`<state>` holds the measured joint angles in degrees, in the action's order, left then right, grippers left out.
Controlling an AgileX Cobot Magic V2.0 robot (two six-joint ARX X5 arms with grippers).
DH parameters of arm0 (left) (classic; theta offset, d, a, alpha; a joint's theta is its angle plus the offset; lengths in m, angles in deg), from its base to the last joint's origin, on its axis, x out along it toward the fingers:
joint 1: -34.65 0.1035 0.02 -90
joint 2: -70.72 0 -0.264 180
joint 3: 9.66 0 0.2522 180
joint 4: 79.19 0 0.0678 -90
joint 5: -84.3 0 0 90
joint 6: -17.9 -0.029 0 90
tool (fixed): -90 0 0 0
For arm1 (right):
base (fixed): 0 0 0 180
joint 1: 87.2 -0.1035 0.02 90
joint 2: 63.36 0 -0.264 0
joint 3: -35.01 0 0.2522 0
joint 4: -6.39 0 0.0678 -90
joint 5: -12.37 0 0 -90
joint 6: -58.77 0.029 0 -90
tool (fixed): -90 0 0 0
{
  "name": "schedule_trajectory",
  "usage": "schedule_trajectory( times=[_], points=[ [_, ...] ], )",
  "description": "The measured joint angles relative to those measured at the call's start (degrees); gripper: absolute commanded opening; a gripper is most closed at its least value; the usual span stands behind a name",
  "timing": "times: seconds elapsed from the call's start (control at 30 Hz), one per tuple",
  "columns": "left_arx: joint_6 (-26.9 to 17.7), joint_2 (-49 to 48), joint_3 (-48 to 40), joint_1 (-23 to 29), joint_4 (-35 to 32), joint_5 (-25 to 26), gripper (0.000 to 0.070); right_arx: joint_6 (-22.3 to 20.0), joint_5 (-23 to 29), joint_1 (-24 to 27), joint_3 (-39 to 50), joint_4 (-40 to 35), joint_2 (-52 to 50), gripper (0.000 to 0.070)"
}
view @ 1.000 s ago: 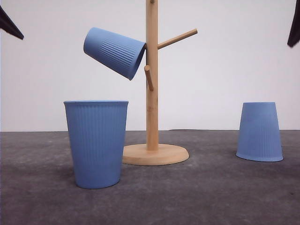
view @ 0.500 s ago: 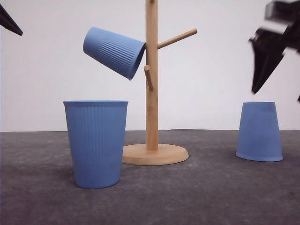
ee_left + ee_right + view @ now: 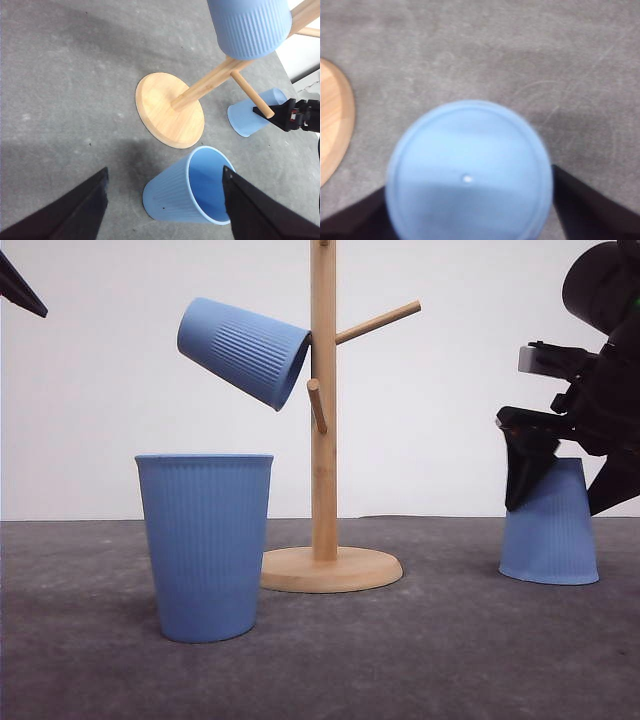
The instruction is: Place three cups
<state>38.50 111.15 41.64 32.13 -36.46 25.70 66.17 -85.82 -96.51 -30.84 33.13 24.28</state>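
In the front view three blue cups sit around a wooden stand (image 3: 323, 410) on a grey table (image 3: 430, 650).

The hung cup (image 3: 243, 350) is at 11 o'clock from the stand's round base. Its long axis lies close to level but tilted: the flat bottom points up and away toward 10 o'clock, and the open mouth faces the post, slipped over a peg.

The upright cup (image 3: 206, 545) stands at 8 o'clock from the base, just beside it. Its axis is vertical, mouth up, the wide end on top. From the left wrist camera this same cup (image 3: 187, 187) shows its hollow inside.

The upside-down cup (image 3: 550, 530) stands at 3 o'clock from the base, well apart from it. Its mouth is on the table and its flat bottom faces up, and it leans a little off vertical. From the right wrist camera its round bottom (image 3: 469, 175) faces the lens, blurred, with a small pale dot near the middle.

The right gripper (image 3: 570, 475) straddles the top of this cup, one dark finger on each side, closed on it.

The left gripper (image 3: 165, 200) hangs above the upright cup with its fingers spread wide, holding nothing.

No writing or brand mark can be read on any cup or on the stand.
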Motion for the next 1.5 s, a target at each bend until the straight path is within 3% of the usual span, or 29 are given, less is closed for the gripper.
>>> schedule_trajectory(
  times=[0.2, 0.4, 0.5, 0.6, 0.77, 0.83, 1.0, 1.2, 1.33, 1.5],
  points=[
    [0.02, 0.0, 0.0, 0.0, 0.02, -0.02, 0.0417, -0.09, -0.54, 0.0, 0.0, 1.37, -4.29, 0.0374],
    [0.01, 0.0, 0.0, 0.0, 0.04, -0.02, 0.0417, 1.53, -1.29, 0.0, 0.0, 8.24, -15.43, 0.0374],
    [0.0, 0.0, 0.0, 0.0, 0.04, -0.02, 0.0417, 4.46, -5.62, 0.95, 0.0, 10.78, -20.4, 0.0374],
    [0.0, 0.0, 0.0, 0.0, 0.02, -0.02, 0.0417, 8.96, -14.66, 3.09, 0.0, 10.04, -24.96, 0.0374],
    [-0.03, 0.0, 0.0, 0.0, 0.02, -0.02, 0.0417, 18.37, -29.6, 7.85, 0.0, 2.86, -27.93, 0.0374],
    [-0.02, 0.0, 0.0, 0.0, 0.02, -0.02, 0.0417, 22.49, -33.06, 8.91, 0.0, -1.5, -27.44, 0.0375],
    [-0.03, 0.0, 0.0, 0.0, 0.02, -0.02, 0.0417, 31.2, -34.26, 9.09, 0.0, -13.47, -25.89, 0.0375],
    [-0.01, 0.0, 0.0, 0.0, 0.02, -0.02, 0.0417, 38.03, -34.3, 7.18, -0.02, -22.55, -19.86, 0.0375],
    [-0.03, 0.0, 0.0, 0.0, 0.02, -0.02, 0.0417, 40.68, -34.69, 4.95, -0.02, -26.54, -15.87, 0.0375],
    [-0.03, 0.0, 0.0, 0.0, 0.02, -0.02, 0.0417, 41.11, -34.7, 1.78, -0.02, -28.58, -12.39, 0.0375]
  ],
)
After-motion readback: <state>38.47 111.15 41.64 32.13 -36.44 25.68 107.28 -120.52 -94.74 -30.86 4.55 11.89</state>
